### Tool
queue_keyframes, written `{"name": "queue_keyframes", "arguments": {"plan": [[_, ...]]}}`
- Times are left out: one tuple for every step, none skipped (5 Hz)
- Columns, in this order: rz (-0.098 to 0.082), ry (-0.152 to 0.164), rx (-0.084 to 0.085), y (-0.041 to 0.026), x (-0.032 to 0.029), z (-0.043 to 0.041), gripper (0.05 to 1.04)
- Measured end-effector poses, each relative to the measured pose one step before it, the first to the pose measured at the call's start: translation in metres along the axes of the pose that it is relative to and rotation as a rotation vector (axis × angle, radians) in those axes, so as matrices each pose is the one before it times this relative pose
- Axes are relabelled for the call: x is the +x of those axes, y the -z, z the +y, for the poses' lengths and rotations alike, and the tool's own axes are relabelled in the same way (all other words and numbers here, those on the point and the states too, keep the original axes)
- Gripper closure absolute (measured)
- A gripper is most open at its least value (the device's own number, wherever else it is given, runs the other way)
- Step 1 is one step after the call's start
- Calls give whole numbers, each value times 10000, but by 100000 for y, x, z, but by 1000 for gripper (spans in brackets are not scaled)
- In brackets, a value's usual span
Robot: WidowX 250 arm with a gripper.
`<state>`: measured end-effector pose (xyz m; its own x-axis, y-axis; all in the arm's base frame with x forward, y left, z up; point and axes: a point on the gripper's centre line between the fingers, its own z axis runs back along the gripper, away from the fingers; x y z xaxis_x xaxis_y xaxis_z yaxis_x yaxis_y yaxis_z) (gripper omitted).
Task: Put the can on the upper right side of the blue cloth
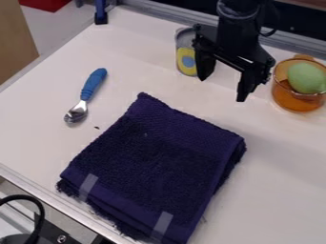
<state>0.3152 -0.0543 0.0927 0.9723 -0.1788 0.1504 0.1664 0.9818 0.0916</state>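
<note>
Black arm, matte, rounded cylindrical upper segment, loose black cable looping off its right side, black two-finger tool with angular, tapering fingers and a straight crossbar.

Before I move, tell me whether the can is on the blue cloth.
No, the can stands on the white table beyond the far edge of the blue cloth, apart from it.

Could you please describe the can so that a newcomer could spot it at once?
On the white table, look past the folded dark blue cloth to the black gripper. Just left of it in the picture stands the can, whose yellow label with a blue patch distinguishes it from the see-through orange cup farther right.
</note>
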Motion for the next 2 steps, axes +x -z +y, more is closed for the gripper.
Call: {"name": "queue_keyframes", "arguments": {"plan": [[385,-40,-19,929,-471,-129,86],[407,-1132,-124,54,351,2046,86]]}}
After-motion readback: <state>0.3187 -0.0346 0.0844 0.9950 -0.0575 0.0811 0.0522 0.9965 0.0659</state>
